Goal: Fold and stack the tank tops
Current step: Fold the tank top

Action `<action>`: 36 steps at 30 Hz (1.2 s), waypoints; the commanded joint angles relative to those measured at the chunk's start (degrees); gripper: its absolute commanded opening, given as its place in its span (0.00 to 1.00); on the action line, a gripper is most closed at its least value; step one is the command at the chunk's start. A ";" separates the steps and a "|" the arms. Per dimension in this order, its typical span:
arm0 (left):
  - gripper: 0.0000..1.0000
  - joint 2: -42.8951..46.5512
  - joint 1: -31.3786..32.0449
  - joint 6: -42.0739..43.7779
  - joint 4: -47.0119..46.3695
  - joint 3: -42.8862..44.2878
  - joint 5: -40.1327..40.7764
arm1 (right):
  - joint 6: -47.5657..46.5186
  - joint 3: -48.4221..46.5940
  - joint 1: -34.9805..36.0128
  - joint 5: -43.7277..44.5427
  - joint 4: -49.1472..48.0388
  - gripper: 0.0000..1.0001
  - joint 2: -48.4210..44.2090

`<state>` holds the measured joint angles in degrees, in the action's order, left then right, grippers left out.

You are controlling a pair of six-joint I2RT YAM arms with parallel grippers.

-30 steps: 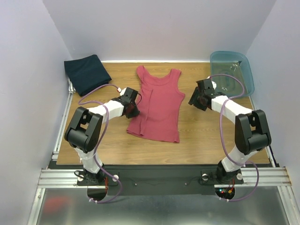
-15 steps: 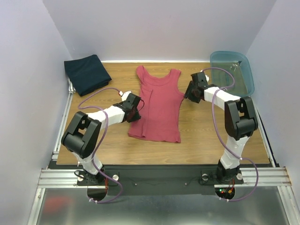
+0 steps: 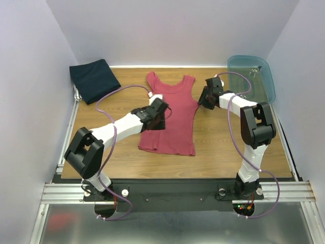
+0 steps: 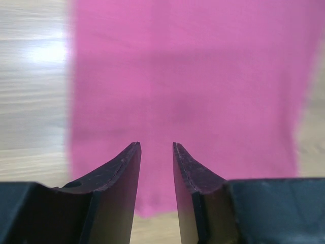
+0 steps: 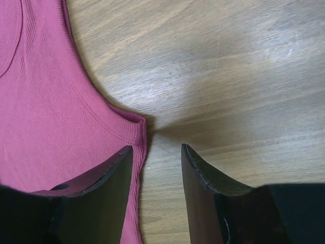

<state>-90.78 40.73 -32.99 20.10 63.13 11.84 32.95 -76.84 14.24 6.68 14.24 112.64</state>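
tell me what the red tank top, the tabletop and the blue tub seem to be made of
Red tank top: soft ribbed knit cloth, matte; fine ribs and a stitched armhole hem show.
Tabletop: wood or wood-look laminate, slightly glossy; grain lines and a light glare.
Blue tub: likely hard plastic, translucent and smooth; the surface beneath shows faintly through.

Wooden table (image 3: 218, 140) — maroon tank top (image 3: 179, 122), navy tank top (image 3: 94, 80), blue tub (image 3: 264, 81).
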 commanded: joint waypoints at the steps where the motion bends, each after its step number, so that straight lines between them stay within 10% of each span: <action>1: 0.45 -1.14 7.58 0.30 2.14 4.01 -1.20 | -0.08 -1.91 0.00 -1.31 -3.78 0.48 0.56; 15: 0.51 -14.42 23.16 -1.64 2.23 16.14 -2.61 | 0.45 -2.35 0.00 -2.55 -4.48 0.30 3.81; 22: 0.54 -17.32 27.38 -1.55 2.49 17.37 -2.35 | 0.71 -1.65 0.00 -1.76 -4.83 0.01 4.43; 36: 0.54 -23.65 29.41 -2.34 2.76 19.13 4.33 | 0.80 -1.21 0.00 -2.46 -5.27 0.00 4.26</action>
<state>-114.10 70.13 -34.76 22.44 80.75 12.58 33.67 -77.23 14.24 4.21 10.66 115.87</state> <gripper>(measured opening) 0.538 0.023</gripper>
